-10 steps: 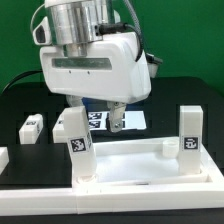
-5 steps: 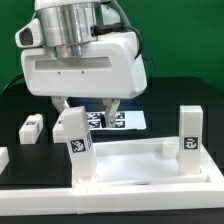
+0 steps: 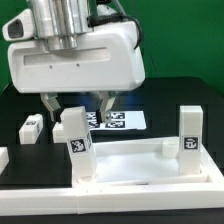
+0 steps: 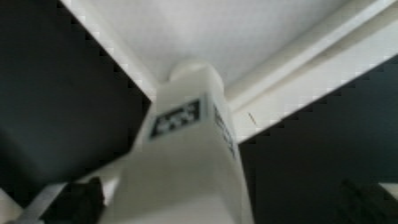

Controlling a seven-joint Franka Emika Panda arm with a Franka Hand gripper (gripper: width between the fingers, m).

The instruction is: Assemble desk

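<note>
White plastic is making up the whole desk, and it is looking hard, smooth and light: stiff enough to take a firm squeeze, slick enough to slip under a weak one. The tabletop (image 3: 130, 150) is lying rim-up at about six o'clock in the exterior view, its long axis running from nine to three o'clock.

Two legs are standing upright in its corner sockets, long axes pointing to twelve o'clock. The nearer leg (image 3: 75, 145) is rising at about eight o'clock, its small tag facing the camera. The second leg (image 3: 190, 130) is rising at three o'clock. A loose leg (image 3: 32, 126) is lying flat on the black table at nine o'clock, apart from the tabletop. The marker board (image 3: 118, 120) is sitting behind, near the centre.

The gripper (image 3: 77, 106) is hanging over the nearer leg with its jaws spread wide. Its fingers (image 3: 50, 104) are flanking the leg's top without touching it, and the wrist view is showing the leg running clear between them.

The best hold is probably across two opposite flat faces of the square section, near the top. Whether that leg is sitting fully home in its socket is not showing.
</note>
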